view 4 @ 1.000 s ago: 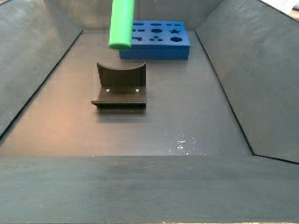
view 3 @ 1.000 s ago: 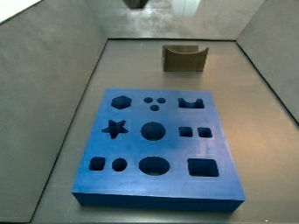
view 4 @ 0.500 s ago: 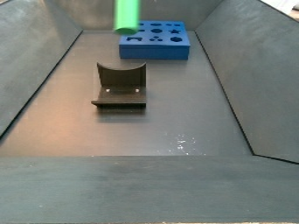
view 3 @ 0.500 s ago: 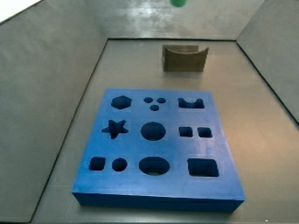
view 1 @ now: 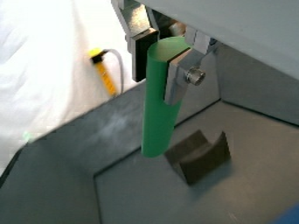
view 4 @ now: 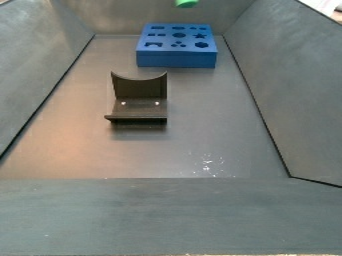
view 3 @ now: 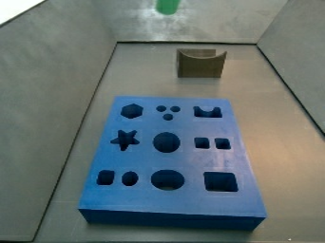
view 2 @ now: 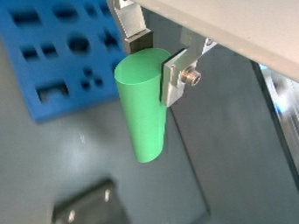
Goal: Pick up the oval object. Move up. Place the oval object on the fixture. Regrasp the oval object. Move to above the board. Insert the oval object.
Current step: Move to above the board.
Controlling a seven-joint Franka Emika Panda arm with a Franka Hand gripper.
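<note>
My gripper (view 1: pixel 163 54) is shut on the top end of the oval object (view 1: pixel 156 109), a bright-green peg that hangs down from the fingers (view 1: pixel 179 77). Both wrist views show this grip; in a wrist view the gripper (view 2: pixel 152 59) holds the peg (view 2: pixel 143 114) high over the floor. Only the peg's lower tip shows at the upper edge of both side views (view 3: pixel 166 6) (view 4: pixel 186 3); the gripper is out of frame there. The dark fixture (view 3: pixel 200 63) (view 4: pixel 138 98) stands empty on the floor, far below the peg (view 1: pixel 197 156). The blue board (view 3: pixel 168 157) (view 4: pixel 178 46) (view 2: pixel 52 52) lies flat.
Sloped grey walls (view 4: pixel 40 60) enclose the floor on all sides. A yellow-handled item (view 1: pixel 104 68) shows beyond the wall in a wrist view. The fixture's corner shows in a wrist view (view 2: pixel 87 206).
The peg has risen with the gripper and shifted sideways from over the fixture toward the board, so now only its tip shows in the side views.
</note>
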